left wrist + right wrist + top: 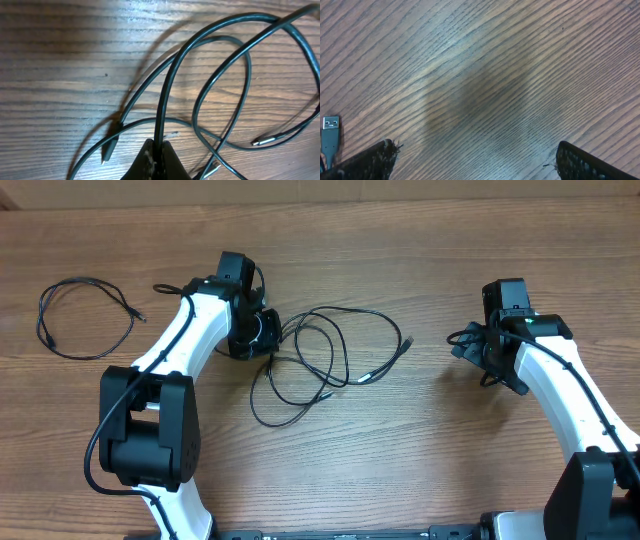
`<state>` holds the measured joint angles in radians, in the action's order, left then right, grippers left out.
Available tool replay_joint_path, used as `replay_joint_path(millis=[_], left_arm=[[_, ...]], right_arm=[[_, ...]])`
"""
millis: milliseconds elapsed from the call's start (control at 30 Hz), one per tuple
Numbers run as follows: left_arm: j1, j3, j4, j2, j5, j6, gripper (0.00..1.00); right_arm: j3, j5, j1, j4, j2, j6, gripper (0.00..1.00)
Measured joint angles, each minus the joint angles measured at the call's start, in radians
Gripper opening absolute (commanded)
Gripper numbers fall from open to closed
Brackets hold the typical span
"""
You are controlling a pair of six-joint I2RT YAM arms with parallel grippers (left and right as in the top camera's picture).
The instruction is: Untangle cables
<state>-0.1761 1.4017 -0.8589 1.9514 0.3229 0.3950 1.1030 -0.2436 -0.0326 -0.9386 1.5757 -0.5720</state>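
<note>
the left gripper (159,156) is clenched on one strand of the cables (320,365), looped on the table (400,480); the right gripper (477,162) hangs released to their right. grasp made, the next move likely calls for drawing that strand clear without tightening loops.

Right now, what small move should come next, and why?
Probably lift the left pincer slightly and draw it away from the cables. It is shut on one strand, whose loops cross the others, while the right pincer hangs open over bare table, holding nothing. A gentle pull should show which loops slip free.
</note>
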Motion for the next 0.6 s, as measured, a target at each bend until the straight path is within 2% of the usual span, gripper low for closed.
replay_joint_path(millis=[367, 500, 567, 600], left_arm=[[-0.052, 0.000, 0.080, 0.000, -0.001, 0.027, 0.08], [-0.092, 0.000, 0.085, 0.000, -0.028, 0.067, 0.09], [-0.108, 0.000, 0.086, 0.000, -0.045, 0.084, 0.09], [-0.114, 0.000, 0.088, 0.000, -0.051, 0.093, 0.10]], right_arm=[[0.000, 0.015, 0.000, 0.023, 0.000, -0.012, 1.00], [-0.001, 0.201, 0.000, 0.019, 0.000, -0.041, 1.00], [-0.002, 0.309, 0.000, 0.022, 0.000, -0.044, 0.92], [-0.002, 0.361, -0.003, 0.030, 0.000, -0.042, 0.84]])
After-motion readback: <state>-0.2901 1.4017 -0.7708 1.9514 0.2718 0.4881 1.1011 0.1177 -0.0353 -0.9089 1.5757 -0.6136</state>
